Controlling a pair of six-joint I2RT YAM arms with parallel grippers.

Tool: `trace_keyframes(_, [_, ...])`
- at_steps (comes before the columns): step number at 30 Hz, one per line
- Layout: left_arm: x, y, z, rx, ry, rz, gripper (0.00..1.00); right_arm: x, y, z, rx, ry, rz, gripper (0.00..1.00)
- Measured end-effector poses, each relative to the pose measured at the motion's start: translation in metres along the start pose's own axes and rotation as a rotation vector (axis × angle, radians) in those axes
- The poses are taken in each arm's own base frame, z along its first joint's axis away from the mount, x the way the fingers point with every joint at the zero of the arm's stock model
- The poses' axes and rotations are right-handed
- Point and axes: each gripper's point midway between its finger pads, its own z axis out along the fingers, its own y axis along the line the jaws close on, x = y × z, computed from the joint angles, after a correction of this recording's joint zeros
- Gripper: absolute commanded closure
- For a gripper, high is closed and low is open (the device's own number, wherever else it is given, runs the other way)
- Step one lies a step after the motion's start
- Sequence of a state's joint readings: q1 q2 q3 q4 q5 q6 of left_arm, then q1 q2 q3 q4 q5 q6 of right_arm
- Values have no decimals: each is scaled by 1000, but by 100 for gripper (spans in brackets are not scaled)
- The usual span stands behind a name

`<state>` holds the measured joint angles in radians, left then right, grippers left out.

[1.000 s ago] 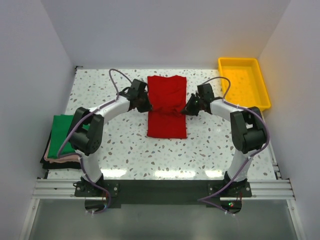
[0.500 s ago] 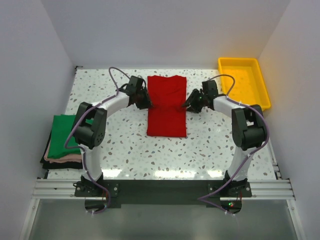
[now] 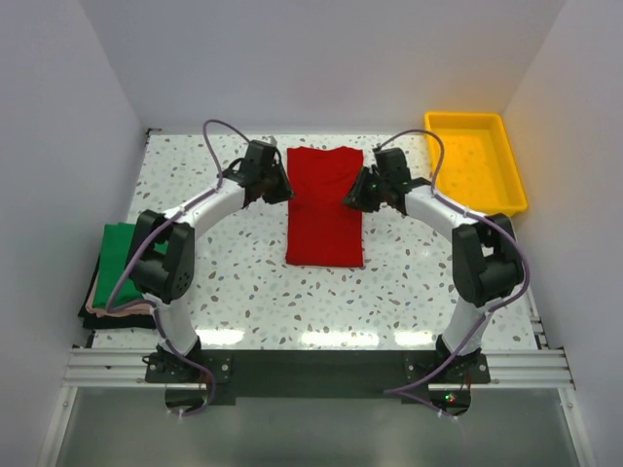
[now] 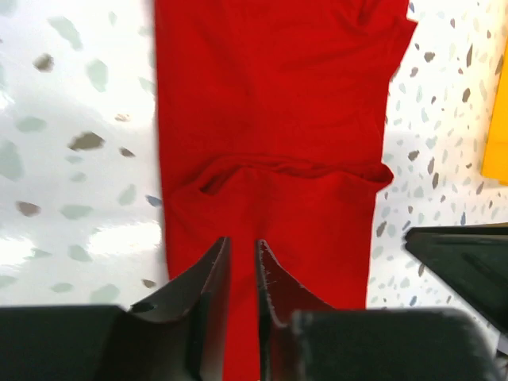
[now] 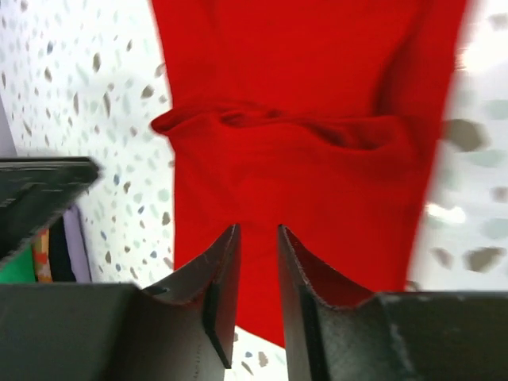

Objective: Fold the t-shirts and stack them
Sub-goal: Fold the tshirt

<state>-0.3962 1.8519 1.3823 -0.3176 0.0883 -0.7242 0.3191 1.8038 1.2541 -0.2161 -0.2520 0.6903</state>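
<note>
lying folded in a long strip at the centre of the table (image 3: 243,292), the red t-shirt (image 3: 326,209) is flanked by both claws. left gripper (image 3: 283,190) & right gripper (image 3: 351,197) are seen w/ jaws slightly apart, nothing pinched. green t-shirt (image 3: 122,255) is piled at the left edge.

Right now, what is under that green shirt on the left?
Beneath the green t-shirt the edges of a pinkish layer and a dark layer peek out. The green cloth covers the rest, so what they are cannot be told.
</note>
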Motion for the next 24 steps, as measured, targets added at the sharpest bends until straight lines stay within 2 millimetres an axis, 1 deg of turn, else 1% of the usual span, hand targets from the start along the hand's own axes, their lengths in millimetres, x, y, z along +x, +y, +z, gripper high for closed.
trace_keyframes(1, [5,-4,1,6,9,10,92,6,8,3,-11,13,-23,73])
trace_keyframes(3, [17,-11,7,16,37,26,97,16,23,12,-38,42,-63,74])
trace_keyframes(4, [24,-13,12,19,55,35,100,20,26,18,-46,60,-73,74])
trace_keyframes(5, [30,-14,17,20,72,40,100,21,27,25,-48,72,-83,75])
trace_keyframes(7, [38,-13,31,18,105,43,100,21,21,40,-36,87,-89,77])
trace_keyframes(10, [40,-7,55,0,126,41,100,19,3,62,-2,110,-73,78])
trace_keyframes(13, [40,7,73,-25,141,25,100,16,-20,72,27,128,-37,79])
trace_keyframes(15, [40,19,81,-45,150,9,100,13,-34,76,33,141,-5,79])
trace_keyframes(16, [40,23,82,-43,157,-4,100,9,-37,75,23,145,14,79])
trace_keyframes(20, [30,27,84,-29,137,-19,100,-5,-47,70,-2,138,61,78])
trace_keyframes(24, [30,28,84,-22,138,-22,100,-10,-50,67,-32,150,100,77])
